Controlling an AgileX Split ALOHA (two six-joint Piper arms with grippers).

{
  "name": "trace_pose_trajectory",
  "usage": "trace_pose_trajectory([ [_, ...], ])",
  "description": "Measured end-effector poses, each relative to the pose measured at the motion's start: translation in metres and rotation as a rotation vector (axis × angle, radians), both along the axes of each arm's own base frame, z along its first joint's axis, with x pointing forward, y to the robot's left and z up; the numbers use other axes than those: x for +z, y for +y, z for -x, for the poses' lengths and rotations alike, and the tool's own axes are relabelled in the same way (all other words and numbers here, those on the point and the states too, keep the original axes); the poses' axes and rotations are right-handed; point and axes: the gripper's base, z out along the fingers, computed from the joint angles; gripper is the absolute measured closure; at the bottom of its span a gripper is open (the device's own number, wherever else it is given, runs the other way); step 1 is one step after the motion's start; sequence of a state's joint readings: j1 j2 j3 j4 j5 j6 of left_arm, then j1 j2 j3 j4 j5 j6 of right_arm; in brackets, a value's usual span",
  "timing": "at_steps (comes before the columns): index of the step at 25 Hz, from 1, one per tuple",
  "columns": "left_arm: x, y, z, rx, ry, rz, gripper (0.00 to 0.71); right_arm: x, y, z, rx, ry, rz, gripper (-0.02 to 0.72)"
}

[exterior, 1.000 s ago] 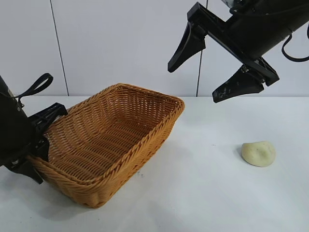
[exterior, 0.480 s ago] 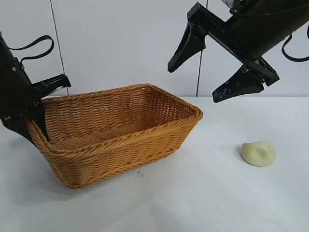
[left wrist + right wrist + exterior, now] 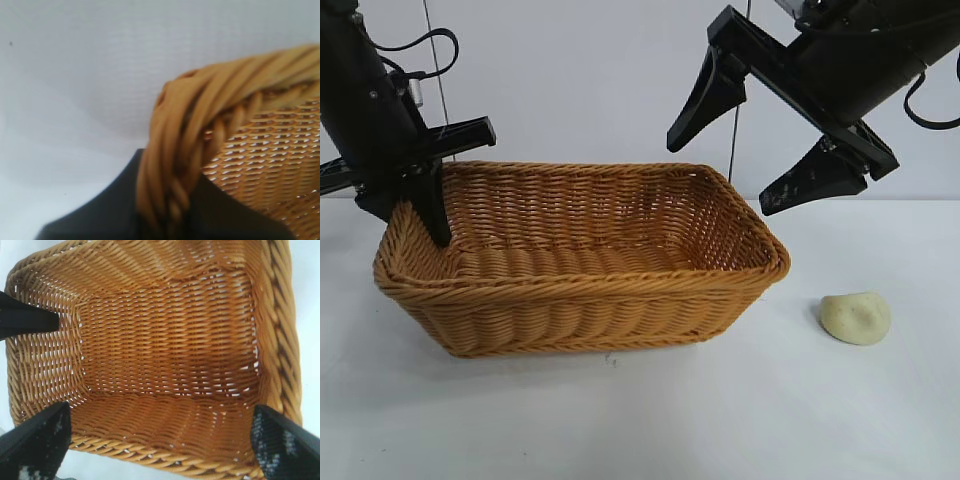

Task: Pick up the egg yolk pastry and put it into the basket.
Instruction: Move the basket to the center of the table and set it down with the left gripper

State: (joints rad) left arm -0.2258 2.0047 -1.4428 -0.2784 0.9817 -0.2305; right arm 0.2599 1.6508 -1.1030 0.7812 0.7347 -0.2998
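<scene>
Pastry [image 3: 855, 318]: exterior view, pale dome with a dent, alone on the counter [image 3: 720, 420], just right of the basket [image 3: 580, 300]; likely soft and crumbly, best pinched lightly across its sides. Right claw [image 3: 767, 150]: raised over the basket's right end, spread wide, empty. Left claw [image 3: 420, 195]: clamped on the basket's left rim. Left wrist view: braided rim [image 3: 190, 150] between the dark fingers. Right wrist view: basket interior [image 3: 165, 335] directly below, nothing inside; pastry not visible.
</scene>
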Motion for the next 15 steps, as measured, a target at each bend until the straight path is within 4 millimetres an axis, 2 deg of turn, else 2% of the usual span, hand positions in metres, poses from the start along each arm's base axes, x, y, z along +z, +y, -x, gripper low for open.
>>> trace_pose_trajectory([
  [5, -0.016, -0.002, -0.002, -0.084, 0.051, -0.002, 0.621, 0.0, 0.0, 0.0, 0.002, 0.003, 0.0, 0.008],
  [15, -0.044, -0.005, -0.011, -0.073, 0.057, 0.013, 0.622, 0.0, 0.0, 0.0, 0.002, 0.003, 0.0, 0.008],
])
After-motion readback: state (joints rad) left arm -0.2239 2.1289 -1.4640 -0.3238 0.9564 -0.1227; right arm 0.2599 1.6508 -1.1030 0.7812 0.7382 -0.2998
